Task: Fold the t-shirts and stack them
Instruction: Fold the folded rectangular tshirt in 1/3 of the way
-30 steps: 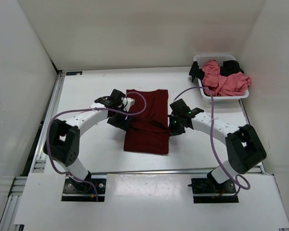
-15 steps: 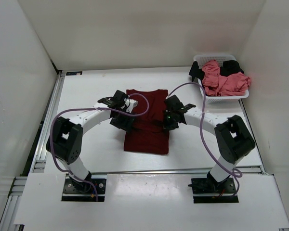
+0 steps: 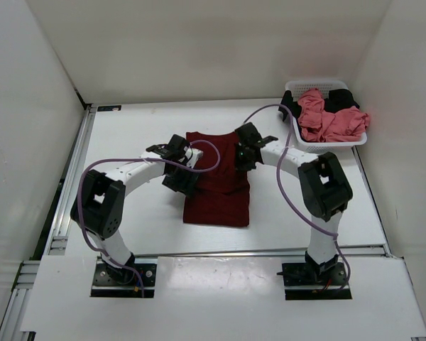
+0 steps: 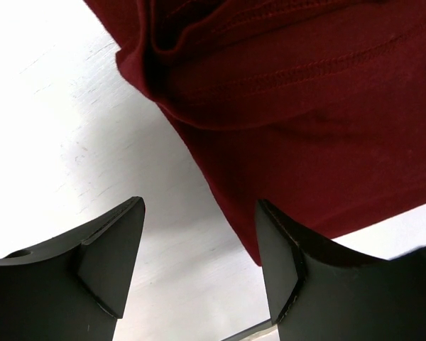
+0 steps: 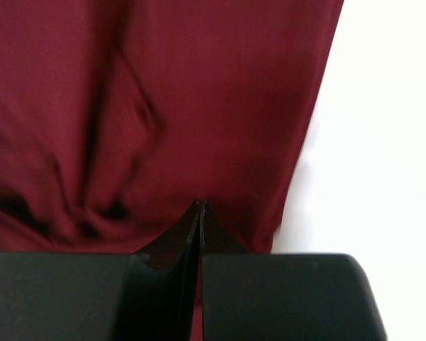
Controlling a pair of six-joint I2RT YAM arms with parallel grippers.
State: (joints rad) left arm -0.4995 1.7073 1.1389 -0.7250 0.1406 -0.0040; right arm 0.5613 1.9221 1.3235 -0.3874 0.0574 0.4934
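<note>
The dark maroon t-shirt (image 3: 216, 192) lies folded into a long rectangle in the middle of the table. My left gripper (image 3: 181, 179) is open at its left edge. In the left wrist view, bare table shows between the left gripper's (image 4: 200, 206) fingers and the maroon cloth (image 4: 305, 106) runs past the right finger. My right gripper (image 3: 242, 159) is shut over the shirt's upper right part. Its closed tips (image 5: 200, 204) sit against the maroon cloth (image 5: 199, 85), with no cloth seen pinched. The salmon pink t-shirt (image 3: 328, 122) and the black t-shirt (image 3: 341, 100) lie crumpled in the basket.
A white perforated basket (image 3: 319, 83) stands at the back right corner, with black cloth hanging over its left rim. White walls close in the table on three sides. Purple cables loop off both arms above the table.
My right arm has swung from the shirt's right edge up and leftward onto its upper right part, still shut. The shirt's right side now lies flatter. The left gripper has barely moved.
</note>
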